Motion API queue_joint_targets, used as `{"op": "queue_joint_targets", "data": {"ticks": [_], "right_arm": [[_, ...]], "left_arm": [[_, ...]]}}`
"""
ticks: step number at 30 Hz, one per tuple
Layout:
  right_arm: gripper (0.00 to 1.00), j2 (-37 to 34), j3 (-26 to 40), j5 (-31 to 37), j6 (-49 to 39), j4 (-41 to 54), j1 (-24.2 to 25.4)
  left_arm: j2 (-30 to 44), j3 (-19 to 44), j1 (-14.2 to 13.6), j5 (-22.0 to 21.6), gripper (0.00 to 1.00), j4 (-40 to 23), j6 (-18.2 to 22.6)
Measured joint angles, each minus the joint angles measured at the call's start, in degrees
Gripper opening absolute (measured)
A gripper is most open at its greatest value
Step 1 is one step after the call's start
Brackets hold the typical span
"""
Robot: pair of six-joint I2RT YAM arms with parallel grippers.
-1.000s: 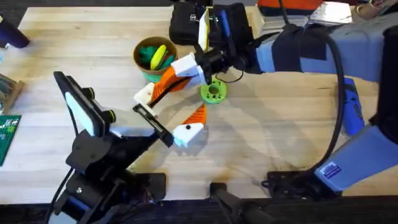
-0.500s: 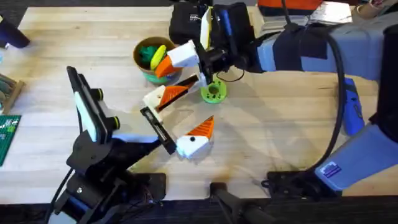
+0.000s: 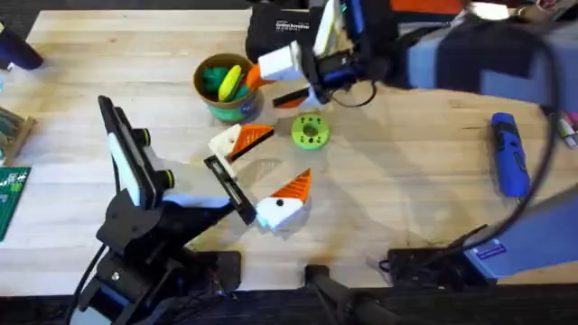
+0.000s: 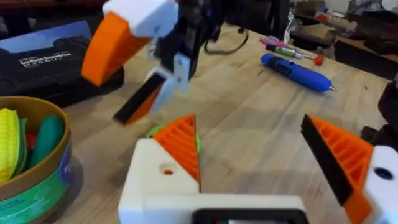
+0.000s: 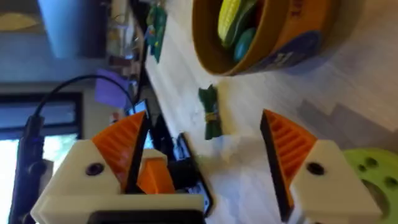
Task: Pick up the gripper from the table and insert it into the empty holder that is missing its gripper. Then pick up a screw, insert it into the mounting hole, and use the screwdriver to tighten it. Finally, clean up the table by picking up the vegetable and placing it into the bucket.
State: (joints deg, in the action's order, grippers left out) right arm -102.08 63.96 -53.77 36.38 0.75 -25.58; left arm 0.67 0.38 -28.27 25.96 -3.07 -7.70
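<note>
**Colleague:** How far along were you?

**Me:** Early, I judged. My left gripper [image 3: 262, 171] and right gripper [image 5: 205, 168] both had jaws spread, pinching nothing. The screwdriver [image 3: 508, 153] lay well apart. The vegetable [image 5: 210, 112], I think, lay outside the bucket [image 3: 209, 101].

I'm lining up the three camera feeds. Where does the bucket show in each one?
Overhead: the bucket stands on the table's far half, just left of the black case.
Left wrist: bucket near the case.
Right wrist: bucket beyond the orange pads.
Shared landmark: the yellow toy inside it.
</note>
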Motion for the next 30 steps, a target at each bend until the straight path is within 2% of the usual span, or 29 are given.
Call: {"op": "queue_joint_targets", "data": {"ticks": [4, 7, 11, 14, 20, 26, 30], "right_arm": [[0.995, 7.52, 3.39, 14.66, -8.33, 14.71, 1.4], [0.995, 11.93, 4.83, 27.49, -14.61, 23.08, 0.66], [0.995, 13.0, 5.01, 39.71, -20.29, 30.45, -1.43], [0.992, 11.95, 4.98, 43.29, -22.35, 32.83, -2.13], [0.712, 11.27, 4.98, 45.32, -24.92, 36.82, -3.77], [0.568, 8.41, 4.98, 45.6, -26.67, 39.82, -7.54], [0.422, 5.84, 4.98, 45.62, -27.2, 40.9, -9.28]], "left_arm": [[0.0, 0.0, 0.0, 0.0, 0.985, 0.0, 0.0], [0.0, 0.0, 0.0, 0.0, 0.985, 0.02, 0.0], [0.0, 0.0, 0.0, 0.0, 0.985, 0.0, 0.0], [0.0, 0.0, 0.0, 0.0, 0.985, 0.0, 0.0], [0.0, 0.0, 0.0, 0.0, 0.985, 0.0, 0.0], [0.0, 0.0, 0.0, 0.0, 0.985, 0.0, 0.0], [0.0, 0.0, 0.0, 0.0, 0.985, 0.01, 0.0]]}}
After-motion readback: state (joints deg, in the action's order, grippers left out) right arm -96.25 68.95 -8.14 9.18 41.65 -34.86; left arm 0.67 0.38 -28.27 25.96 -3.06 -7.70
